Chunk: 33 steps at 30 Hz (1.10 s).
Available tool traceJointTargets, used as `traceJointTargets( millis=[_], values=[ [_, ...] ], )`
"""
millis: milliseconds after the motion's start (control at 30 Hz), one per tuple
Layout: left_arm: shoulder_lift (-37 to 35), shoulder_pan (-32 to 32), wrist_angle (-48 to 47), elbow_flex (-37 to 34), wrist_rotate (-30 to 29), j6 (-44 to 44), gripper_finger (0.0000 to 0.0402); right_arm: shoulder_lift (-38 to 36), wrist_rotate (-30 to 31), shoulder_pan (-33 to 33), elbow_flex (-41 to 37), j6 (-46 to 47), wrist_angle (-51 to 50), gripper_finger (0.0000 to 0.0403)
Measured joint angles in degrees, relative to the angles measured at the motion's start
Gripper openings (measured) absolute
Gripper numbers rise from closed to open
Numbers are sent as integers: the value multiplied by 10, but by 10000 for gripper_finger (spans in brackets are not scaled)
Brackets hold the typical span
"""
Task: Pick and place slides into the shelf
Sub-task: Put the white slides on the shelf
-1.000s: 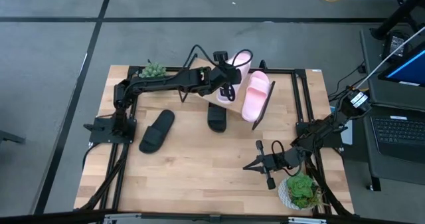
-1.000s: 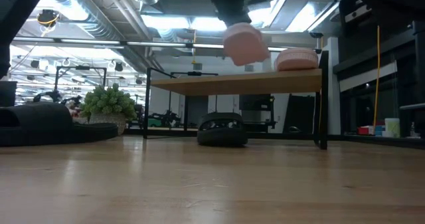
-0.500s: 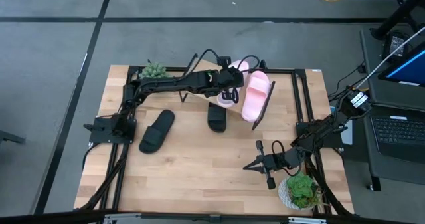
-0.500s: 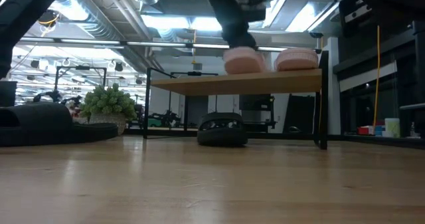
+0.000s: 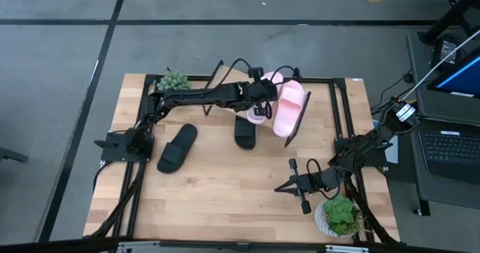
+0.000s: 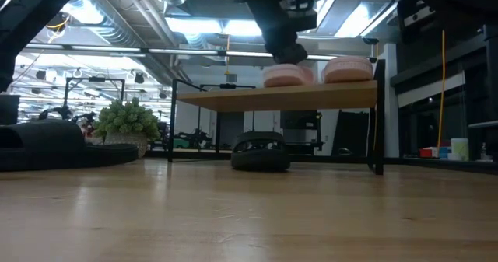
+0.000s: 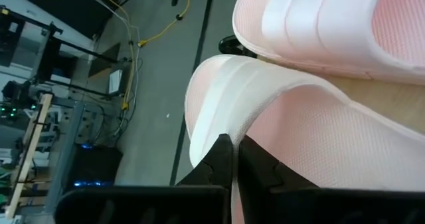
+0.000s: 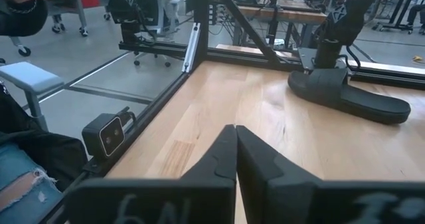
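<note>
My left gripper (image 5: pixel 259 97) (image 7: pixel 232 143) reaches over the shelf (image 5: pixel 234 107) (image 6: pixel 272 99) and is shut on a pale pink slide (image 5: pixel 256 114) (image 6: pixel 286 75). That slide lies on the shelf board beside the second pink slide (image 5: pixel 289 106) (image 6: pixel 348 69), which also rests on the board. One black slide (image 5: pixel 245 131) (image 6: pixel 261 153) lies on the table, partly under the shelf. The other black slide (image 5: pixel 178 148) lies flat on the table's left part. My right gripper (image 5: pixel 279 188) (image 8: pixel 234 127) waits shut near the table's right near corner. My left gripper pinches the wide strap of the pink slide at its pale edge (image 7: pixel 207 114) between its two fingers (image 7: pixel 222 159). It comes from above, slanting down. In the low view the slide sits level on the shelf board, sole down.
A small green plant (image 5: pixel 173 79) (image 6: pixel 124 122) stands at the table's far left, and a potted plant (image 5: pixel 339 214) at the near right corner. The black metal frame (image 5: pixel 341 110) runs along the table's right side. Bare wood (image 5: pixel 225 193) lies in the near middle.
My left gripper has moved down and slightly toward the table's right. It has brought the pink slide from a raised, tipped pose down to lie level on the shelf board beside the other pink slide. The gripper stays shut on it.
</note>
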Motion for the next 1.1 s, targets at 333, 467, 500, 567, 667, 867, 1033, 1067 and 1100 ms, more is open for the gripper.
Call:
traceJointTargets(
  millis=[333,467,500,567,667,867,1033,1067,1100],
  values=[
    [0,-3,14,0,30,-21,0,0,0,0,0,-5,-5,5],
    [0,-5,21,0,33,-22,0,0,0,0,0,-5,-5,5],
    [0,-6,22,0,34,-22,0,0,0,0,0,-5,-5,5],
    [0,-7,23,0,34,-22,0,0,0,0,0,-5,-5,5],
    [0,-8,25,-1,34,-22,0,0,0,0,0,-6,-5,5],
    [0,-8,26,-1,33,-22,7,0,0,0,0,-5,-5,5],
    [0,-9,27,-1,34,-22,32,0,0,0,0,-5,-5,5],
    [0,-9,27,-1,35,-24,36,0,0,0,0,-5,-5,5],
    [0,-9,27,-1,36,-25,40,0,0,0,0,-5,-5,5]
  ],
)
